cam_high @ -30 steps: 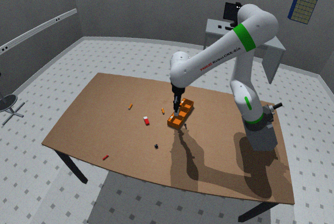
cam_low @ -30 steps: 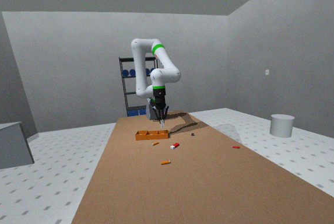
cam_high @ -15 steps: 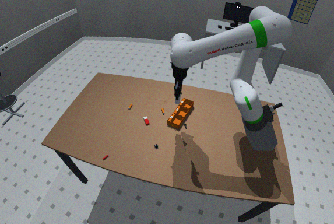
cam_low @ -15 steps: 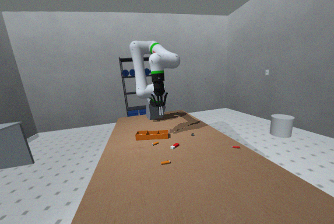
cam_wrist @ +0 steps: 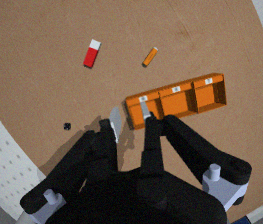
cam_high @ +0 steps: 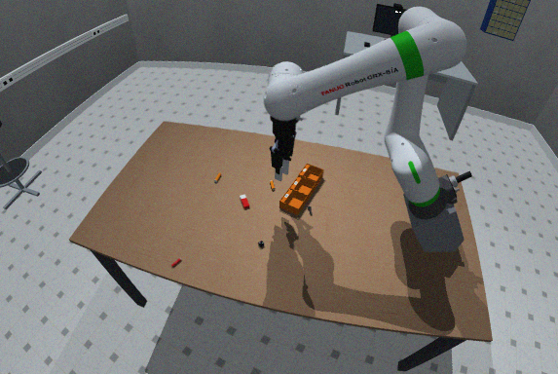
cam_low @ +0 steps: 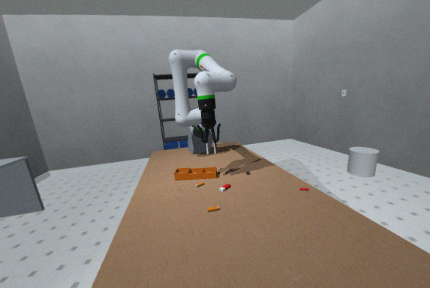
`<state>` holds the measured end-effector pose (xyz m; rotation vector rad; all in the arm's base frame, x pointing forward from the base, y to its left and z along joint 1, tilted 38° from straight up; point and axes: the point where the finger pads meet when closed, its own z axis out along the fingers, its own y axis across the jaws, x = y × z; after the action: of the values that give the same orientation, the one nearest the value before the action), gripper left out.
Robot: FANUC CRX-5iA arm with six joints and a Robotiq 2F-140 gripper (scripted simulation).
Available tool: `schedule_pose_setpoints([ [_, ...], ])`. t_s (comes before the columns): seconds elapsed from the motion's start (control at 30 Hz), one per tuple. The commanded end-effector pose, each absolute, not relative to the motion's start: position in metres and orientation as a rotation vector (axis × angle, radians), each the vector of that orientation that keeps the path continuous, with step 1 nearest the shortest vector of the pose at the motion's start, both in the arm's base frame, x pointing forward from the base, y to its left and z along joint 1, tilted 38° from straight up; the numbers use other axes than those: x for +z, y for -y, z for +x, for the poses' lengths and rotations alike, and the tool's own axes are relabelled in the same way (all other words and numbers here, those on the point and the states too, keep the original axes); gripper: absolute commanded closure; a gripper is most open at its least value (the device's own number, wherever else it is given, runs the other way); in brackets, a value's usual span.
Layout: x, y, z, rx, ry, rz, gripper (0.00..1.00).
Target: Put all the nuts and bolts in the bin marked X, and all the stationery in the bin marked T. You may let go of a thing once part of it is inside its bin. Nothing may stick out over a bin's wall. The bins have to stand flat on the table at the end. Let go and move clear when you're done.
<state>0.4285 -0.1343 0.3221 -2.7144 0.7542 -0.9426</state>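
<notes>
My gripper (cam_high: 281, 174) hangs above the table just left of the orange row of three bins (cam_high: 302, 189). Its fingers stand a little apart with nothing between them, as the wrist view (cam_wrist: 134, 125) shows. The bin labels are too small to read. On the table lie an orange marker (cam_high: 272, 185) close to the bins, a second orange marker (cam_high: 217, 177) farther left, a red and white eraser (cam_high: 244, 201), a small black nut (cam_high: 261, 243) and a thin red piece (cam_high: 176, 263) near the front edge. A small dark thing (cam_high: 310, 210) lies beside the bins' near end.
The arm's base (cam_high: 434, 229) stands at the table's right end. A grey cabinet (cam_high: 447, 93) and a stool (cam_high: 6, 168) stand on the floor off the table. A white pail (cam_low: 363, 161) stands on the floor in the exterior view.
</notes>
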Motion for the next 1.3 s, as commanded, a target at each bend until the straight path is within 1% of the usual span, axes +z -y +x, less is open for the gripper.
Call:
schedule_pose_setpoints([
  [0.0, 0.327, 0.135, 0.459, -0.914, -0.916, -2.64, 0.69],
  [0.03, 0.327, 0.135, 0.459, -0.914, -0.916, -2.64, 0.69],
  [0.07, 0.328, 0.135, 0.468, -0.892, -1.032, -2.571, 0.69],
  [0.53, 0.344, 0.135, 0.583, -0.783, -1.473, -2.25, 0.69],
  [0.73, 0.349, 0.135, 0.598, -0.783, -1.473, -2.25, 0.69],
  [1.27, 0.347, 0.135, 0.595, -0.783, -1.473, -2.25, 0.69],
])
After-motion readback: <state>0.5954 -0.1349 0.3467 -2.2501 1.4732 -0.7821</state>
